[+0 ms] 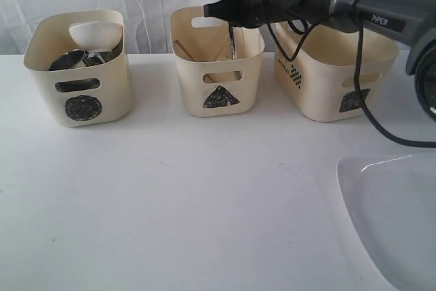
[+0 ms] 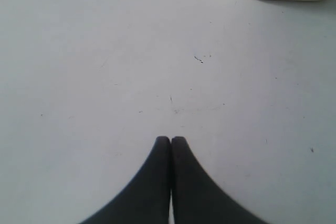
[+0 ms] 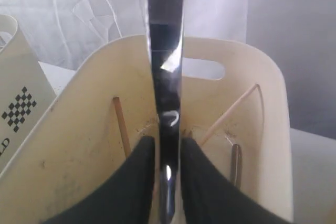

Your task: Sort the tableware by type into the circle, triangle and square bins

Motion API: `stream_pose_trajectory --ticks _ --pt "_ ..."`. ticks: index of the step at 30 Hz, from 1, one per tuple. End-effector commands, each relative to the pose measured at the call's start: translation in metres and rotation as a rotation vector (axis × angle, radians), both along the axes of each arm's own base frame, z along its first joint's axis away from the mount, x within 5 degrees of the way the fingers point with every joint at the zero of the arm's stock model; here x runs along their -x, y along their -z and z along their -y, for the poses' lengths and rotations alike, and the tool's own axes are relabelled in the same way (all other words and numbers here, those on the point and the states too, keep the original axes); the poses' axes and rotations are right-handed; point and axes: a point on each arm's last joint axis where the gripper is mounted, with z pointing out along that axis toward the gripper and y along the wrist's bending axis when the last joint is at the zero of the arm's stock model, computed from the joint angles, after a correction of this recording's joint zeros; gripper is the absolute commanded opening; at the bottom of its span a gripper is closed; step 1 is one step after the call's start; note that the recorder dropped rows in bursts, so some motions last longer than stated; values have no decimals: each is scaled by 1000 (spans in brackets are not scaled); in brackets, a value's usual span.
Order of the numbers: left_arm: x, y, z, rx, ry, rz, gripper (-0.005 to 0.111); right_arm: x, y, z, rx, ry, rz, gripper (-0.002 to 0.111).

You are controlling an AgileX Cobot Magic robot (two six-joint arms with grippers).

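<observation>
Nearest the camera, at the lower right of the exterior view, lies the large white plate [image 1: 395, 230], flat on the bench [image 1: 204, 202] and outside every bin.

On the far left, the left tool [image 2: 170, 140] hangs over bare bench with its fingers pressed together and nothing between them. A corner of the circle bin [image 1: 78, 66] shows just beyond it in the left wrist view. That bin already holds a white bowl [image 1: 95, 32] and several steel vessels [image 1: 68, 59]; how many cannot be told.

In the middle stands the triangle bin [image 1: 218, 66]. Wooden chopsticks [image 3: 121, 124] lean against its inner walls, and a dark steel handle [image 3: 236, 166] rests near one side. The right tool [image 3: 168, 145] reaches across above this bin, opening around an upright steel utensil [image 3: 165, 77] whose lower end dips inside the rim. Whether it is knife, fork or spoon cannot be told from these views.

To the right, the square bin [image 1: 334, 80] sits just beside the triangle bin, partly behind the arm; its contents are hidden.

By my reading the task is well advanced. The round vessels look sorted, the cutlery is nearly all in, and the utensil in hand is already being let go. What clearly remains is the plate, presumably meant for the square bin.
</observation>
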Motion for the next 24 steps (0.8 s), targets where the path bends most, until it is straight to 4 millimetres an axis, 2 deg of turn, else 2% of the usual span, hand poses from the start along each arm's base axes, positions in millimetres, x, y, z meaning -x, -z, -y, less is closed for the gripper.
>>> stream_pose_trajectory --ticks 1,3,7,8,11,13,14,15,16,18,22,24 --pt "1 2 0 8 -8 -12 0 3 -15 2 -10 -5 16 27" --pt "1 2 0 8 -8 -12 0 11 -21 -1 -5 -58 -48 27" --pt "1 2 0 8 -8 -12 0 34 -44 7 32 -149 -186 26" --pt "1 2 0 8 -8 -12 0 39 -50 10 27 -146 -210 24" --pt "1 2 0 8 -8 -12 0 56 -78 22 17 -126 -238 3" --pt "1 2 0 8 -8 -12 0 76 -99 28 0 -137 -285 0" --pt "1 2 0 8 -8 -12 0 95 -113 30 -2 -148 -331 0" --pt "1 2 0 8 -8 -12 0 105 -121 32 5 -153 -349 0" --pt "1 2 0 8 -8 -12 0 123 -132 35 27 -167 -372 0" --pt "1 2 0 8 -8 -12 0 143 -146 41 57 -144 -384 0" --pt "1 2 0 8 -8 -12 0 191 -181 69 221 28 -348 0" --pt "1 2 0 8 -8 -12 0 214 -192 85 315 133 -352 0"
